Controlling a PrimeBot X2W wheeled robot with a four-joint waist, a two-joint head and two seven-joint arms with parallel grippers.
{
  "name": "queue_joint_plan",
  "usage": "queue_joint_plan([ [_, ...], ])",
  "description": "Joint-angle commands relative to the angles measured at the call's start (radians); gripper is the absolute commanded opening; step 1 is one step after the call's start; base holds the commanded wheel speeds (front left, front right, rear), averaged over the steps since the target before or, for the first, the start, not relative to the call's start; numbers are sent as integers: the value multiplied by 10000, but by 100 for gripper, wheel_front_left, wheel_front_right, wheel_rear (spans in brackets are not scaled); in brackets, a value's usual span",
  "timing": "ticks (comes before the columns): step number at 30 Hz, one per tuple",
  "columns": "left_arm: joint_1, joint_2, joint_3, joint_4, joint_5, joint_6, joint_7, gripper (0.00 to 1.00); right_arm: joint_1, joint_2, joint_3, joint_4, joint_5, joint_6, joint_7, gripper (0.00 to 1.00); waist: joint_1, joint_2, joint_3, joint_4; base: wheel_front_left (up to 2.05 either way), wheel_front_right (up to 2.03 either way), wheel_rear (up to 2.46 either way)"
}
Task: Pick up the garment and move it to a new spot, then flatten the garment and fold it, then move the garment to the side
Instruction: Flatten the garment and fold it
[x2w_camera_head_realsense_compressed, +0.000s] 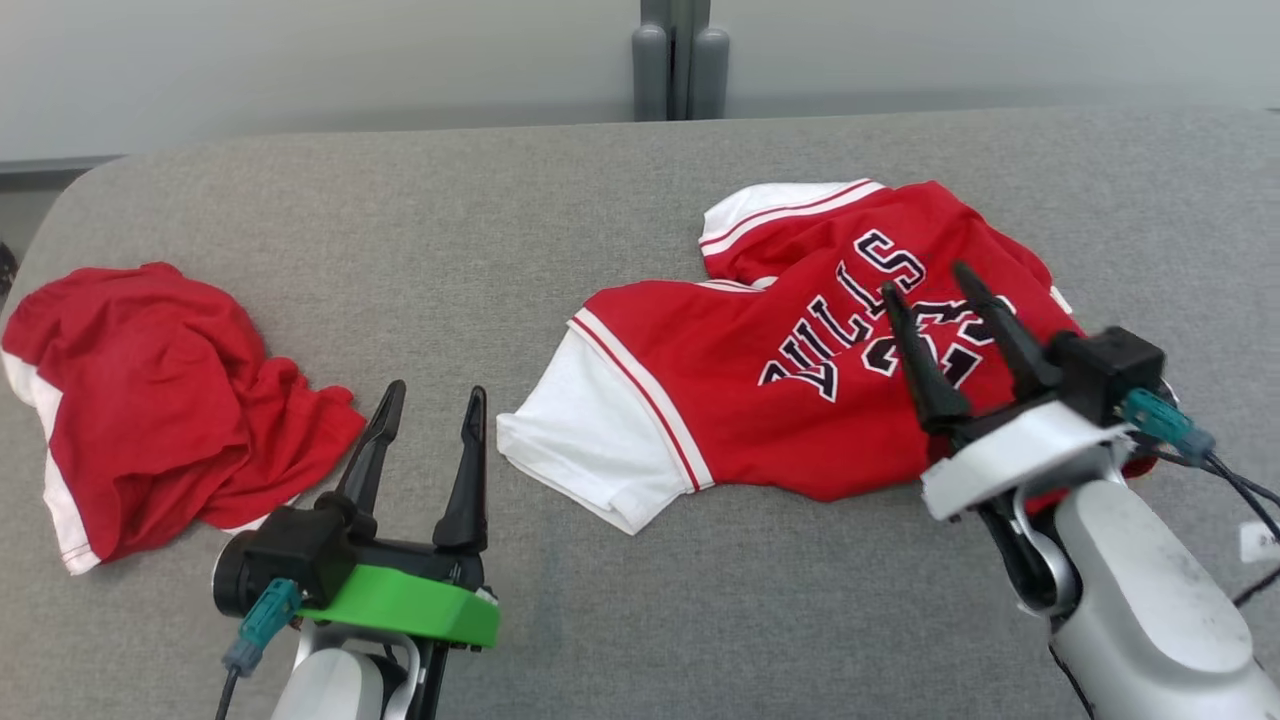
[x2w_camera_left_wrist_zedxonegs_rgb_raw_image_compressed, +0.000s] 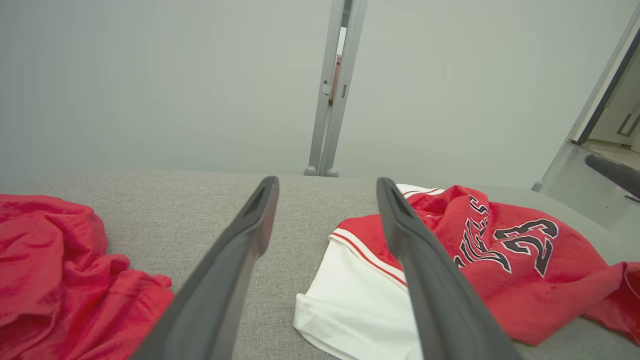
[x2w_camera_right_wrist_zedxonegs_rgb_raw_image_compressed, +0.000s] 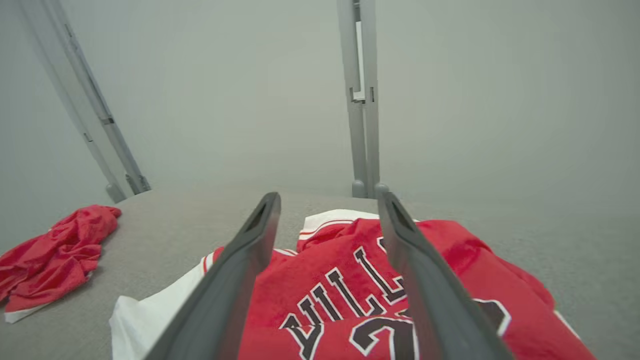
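Hovering low over the near part of the grey cloth-covered table (x2w_camera_head_realsense_compressed: 700, 620), the left gripper (x2w_camera_head_realsense_compressed: 435, 390) holds its fingers spread and empty. The right gripper (x2w_camera_head_realsense_compressed: 926, 280) (fingers likewise apart, gripping nothing) hangs above the rumpled red-and-white jersey with dark lettering (x2w_camera_head_realsense_compressed: 720, 400), right of centre. A crumpled red cloth with white trim (x2w_camera_head_realsense_compressed: 150, 400) lies well apart, at the left.

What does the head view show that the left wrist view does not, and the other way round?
Head view: the right gripper, fingers apart above the lettered jersey, and the green mount under the left gripper. Left wrist view: a bright doorway at the far right edge. Shared: the left gripper's open fingers, the jersey, the crumpled red garment, the grey surface and the grey post.
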Motion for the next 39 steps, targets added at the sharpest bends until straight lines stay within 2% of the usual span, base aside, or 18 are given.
queue_joint_plan([
  [1,139,32,72,23,57,0,1,100,530,112,-518,-314,-228,-3,-94,100,0,-1,-144,-339,0,0,0],
  [5,228,32,163,239,8,-22,1,100,1933,661,-2054,-1353,-686,-1,-143,100,0,-1,-170,-611,0,0,0],
  [9,149,32,74,724,-171,-10,-1,100,3256,1165,-2912,-2097,-1012,-1,-155,100,0,-1,-172,-727,0,0,0],
  [19,-149,34,309,1211,59,86,-1,100,3849,1653,-3037,-2613,-1359,-1,-159,100,0,-1,105,-1043,0,0,0],
  [23,-428,34,271,2089,480,339,-1,100,3715,1717,-3025,-2720,-1494,-1,-160,100,0,-1,187,-1110,0,0,0],
  [30,-1342,34,156,4499,952,702,-1,100,3559,1802,-2944,-2817,-1611,-1,-161,100,0,-1,404,-1269,0,0,0],
  [39,-2483,178,285,6043,1377,1059,-1,100,3467,1837,-2946,-2884,-1687,-1,-161,100,0,-1,693,-1417,0,0,0],
])
